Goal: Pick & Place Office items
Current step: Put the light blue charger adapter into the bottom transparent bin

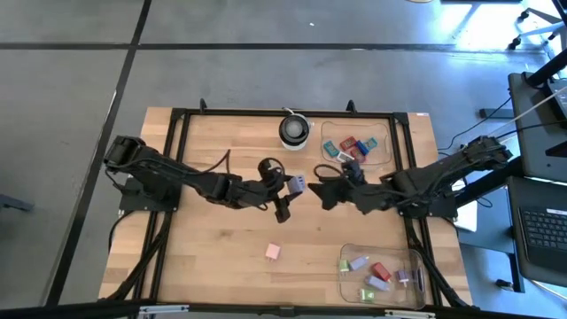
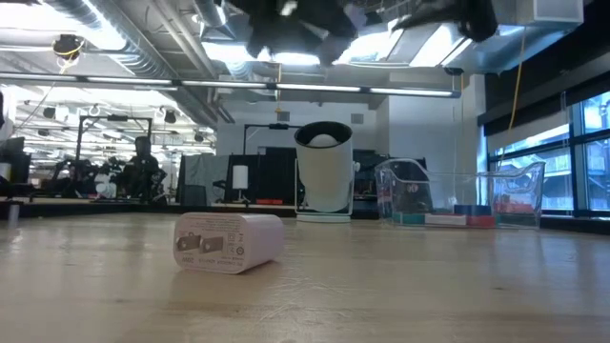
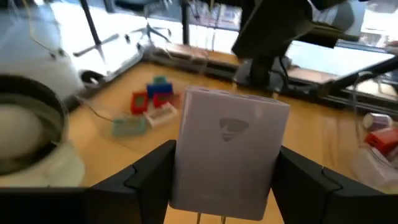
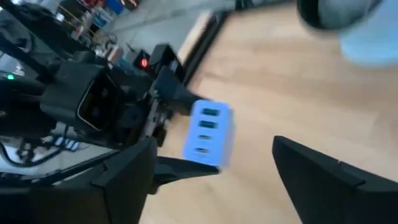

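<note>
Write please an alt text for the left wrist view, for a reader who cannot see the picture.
The left pincer holds a lilac block between its two dark fingers, above the wooden table. Behind it, small red, blue and teal pieces lie together, a round white-and-black object stands at one side, and the other dark arm reaches in farther off.

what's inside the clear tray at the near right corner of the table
The near-right tray holds several small pieces, lilac, red and green among them. Anything lying underneath them is covered.
</note>
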